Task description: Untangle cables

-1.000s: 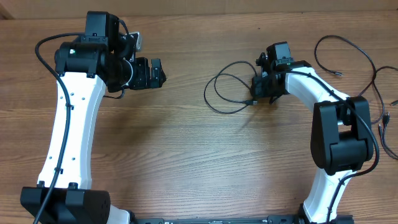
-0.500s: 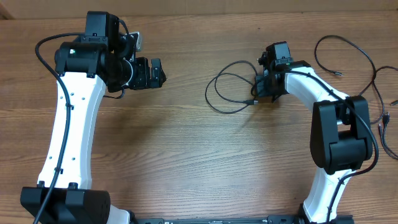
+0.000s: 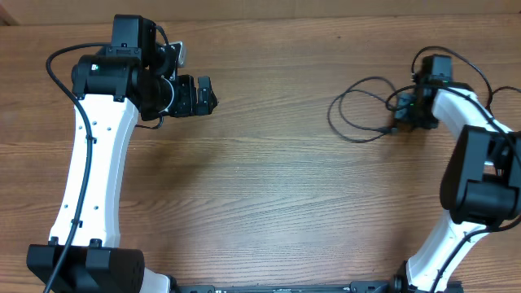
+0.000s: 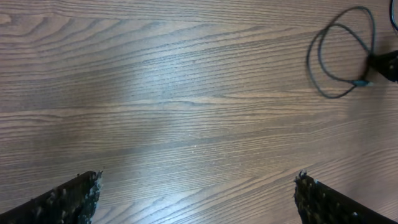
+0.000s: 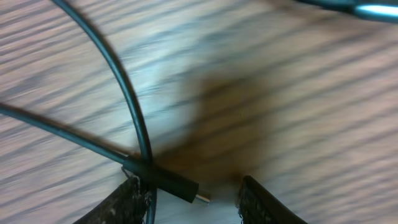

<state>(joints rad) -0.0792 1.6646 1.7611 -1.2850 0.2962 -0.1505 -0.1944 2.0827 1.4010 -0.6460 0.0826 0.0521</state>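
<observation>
Left tool [image 3: 210, 94]: spread wide, above the bench [image 3: 285, 203], well apart from the cable.
Right tool [image 3: 400, 114]: fingers partly apart, low over the bench.
Cable [image 5: 127, 87]: thin black loop beside right tool; its plug [image 5: 171, 183] lies between those fingers, against one.

The right hand [image 3: 401, 116] is hovering low, seemingly touching the looped cables [image 3: 331, 116] lying on the bench [image 3: 269, 187].

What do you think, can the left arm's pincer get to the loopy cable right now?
Probably yes, with a long stretch. Only bare table lies between the open left pincer and the loopy cable. The right pincer sits at its plug end, though, so they might bump.
</observation>
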